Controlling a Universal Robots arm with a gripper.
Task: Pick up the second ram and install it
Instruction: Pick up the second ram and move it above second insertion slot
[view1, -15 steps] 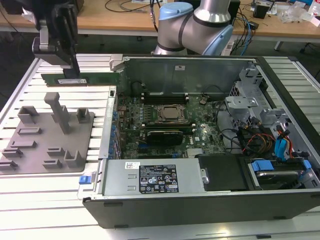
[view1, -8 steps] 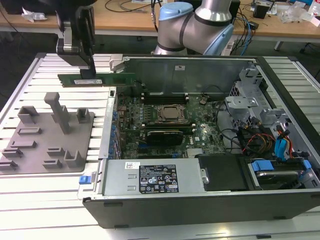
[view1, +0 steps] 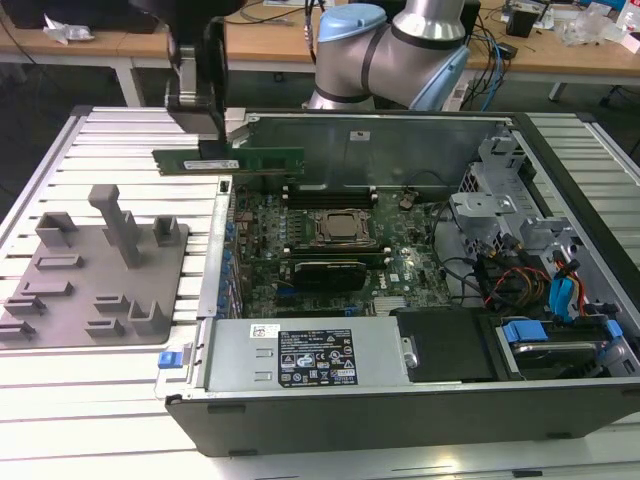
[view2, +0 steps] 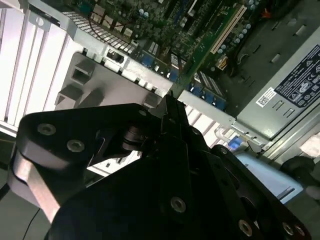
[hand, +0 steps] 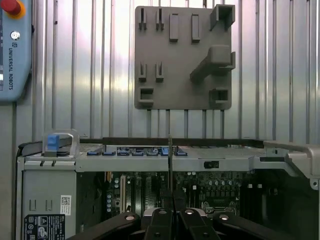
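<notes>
The second ram (view1: 265, 160) is a thin green stick. It hangs level above the left wall of the open computer case (view1: 215, 300), on the exterior view's left. My gripper (view1: 221, 148) is shut on it from above, near its middle. In the first wrist view the ram (hand: 170, 160) shows edge-on as a thin line rising from between my fingertips (hand: 164, 199), over the case wall. The motherboard's long black slots (view1: 330, 190) lie beyond the CPU socket (view1: 345, 228), lower than the stick and toward the exterior view's right.
A grey fixture plate (view1: 95, 270) with raised blocks lies on the slatted table on the exterior view's left. Inside the case are the power supply (view1: 310, 355), cable bundles (view1: 520, 280) and drive bays. A teach pendant (hand: 15, 50) lies beside the fixture.
</notes>
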